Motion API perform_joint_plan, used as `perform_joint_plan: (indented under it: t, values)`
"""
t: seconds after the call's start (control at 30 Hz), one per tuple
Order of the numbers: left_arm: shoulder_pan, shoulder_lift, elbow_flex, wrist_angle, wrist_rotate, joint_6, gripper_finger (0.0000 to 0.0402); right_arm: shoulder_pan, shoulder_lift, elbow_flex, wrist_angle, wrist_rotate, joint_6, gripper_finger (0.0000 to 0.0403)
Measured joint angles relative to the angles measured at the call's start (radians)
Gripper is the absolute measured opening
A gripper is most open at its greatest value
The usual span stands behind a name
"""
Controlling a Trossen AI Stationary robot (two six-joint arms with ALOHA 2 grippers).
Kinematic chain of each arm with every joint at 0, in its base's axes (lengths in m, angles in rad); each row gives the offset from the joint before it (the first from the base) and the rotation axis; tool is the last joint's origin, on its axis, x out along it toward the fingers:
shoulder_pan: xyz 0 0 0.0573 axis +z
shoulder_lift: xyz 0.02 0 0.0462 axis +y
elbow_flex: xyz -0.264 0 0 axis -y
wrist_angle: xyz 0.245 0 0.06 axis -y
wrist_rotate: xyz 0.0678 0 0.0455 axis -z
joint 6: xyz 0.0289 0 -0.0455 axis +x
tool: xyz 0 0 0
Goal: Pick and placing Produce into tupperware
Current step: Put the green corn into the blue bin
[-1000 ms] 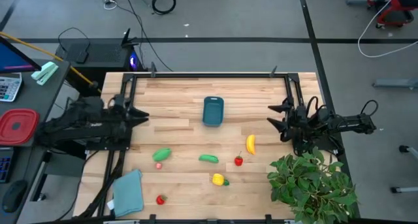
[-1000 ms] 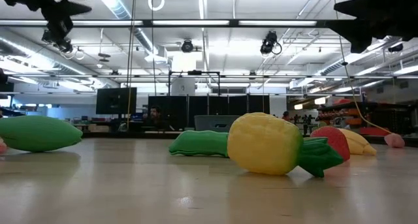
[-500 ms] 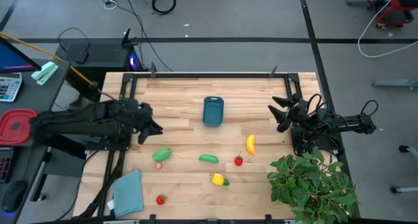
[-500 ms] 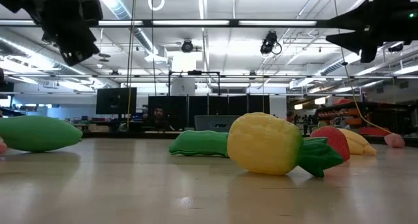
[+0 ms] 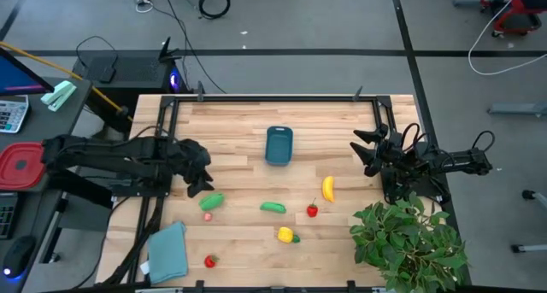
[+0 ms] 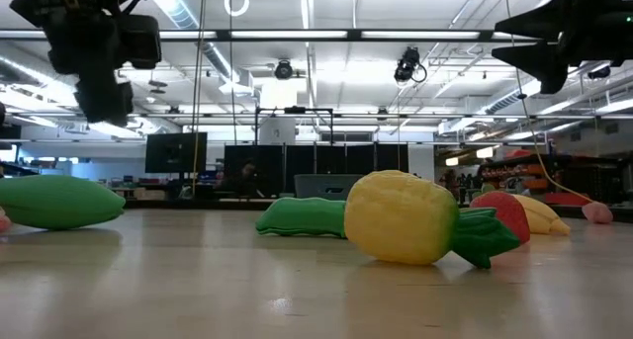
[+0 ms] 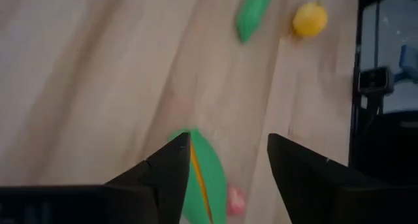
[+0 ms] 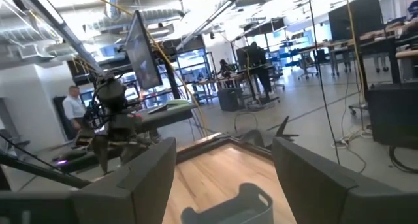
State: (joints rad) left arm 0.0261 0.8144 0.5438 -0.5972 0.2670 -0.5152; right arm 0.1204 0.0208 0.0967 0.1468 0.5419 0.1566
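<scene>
Left gripper (image 5: 202, 187) has swung down toward lower left, jaws spread, just above the green leafy piece (image 5: 212, 202), whose long axis runs diagonally. Right gripper (image 5: 362, 149) parked mid-right, jaws spread. Smooth teal tupperware (image 5: 279, 145) upper centre of wood-plank tabletop (image 5: 239, 242), long axis vertical.

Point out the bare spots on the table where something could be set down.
Bare wood lies between the tupperware and the left gripper, and in front of the yellow-and-green piece. It is crowded around the banana and cucumber.
</scene>
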Motion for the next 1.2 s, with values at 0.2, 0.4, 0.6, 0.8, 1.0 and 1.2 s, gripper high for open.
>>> perform_joint_plan:
  t: [0.2,0.4,0.6,0.8,1.0,1.2]
  values:
    - [-0.082,0.081,0.000,-0.006,-0.019,-0.139,0.0209,0.000,0.000,0.000,0.000,0.000,-0.027,0.0263]
    - [-0.148,0.168,0.000,-0.006,-0.055,-0.208,0.0199,0.000,0.000,0.000,0.000,0.000,-0.058,0.0263]
    - [-0.184,0.253,0.000,-0.005,-0.057,-0.233,0.0219,0.000,0.000,0.000,0.000,0.000,-0.066,0.0263]
    - [-0.204,0.330,0.000,0.003,-0.069,-0.233,0.0228,0.000,0.000,0.000,0.000,0.000,-0.082,0.0263]
    - [-0.224,0.389,0.001,0.045,-0.065,-0.233,0.0229,0.000,0.000,0.000,0.000,0.006,-0.082,0.0263]
    - [-0.241,0.410,0.001,0.112,-0.068,-0.234,0.0229,0.000,0.000,0.000,0.000,0.007,-0.087,0.0263]
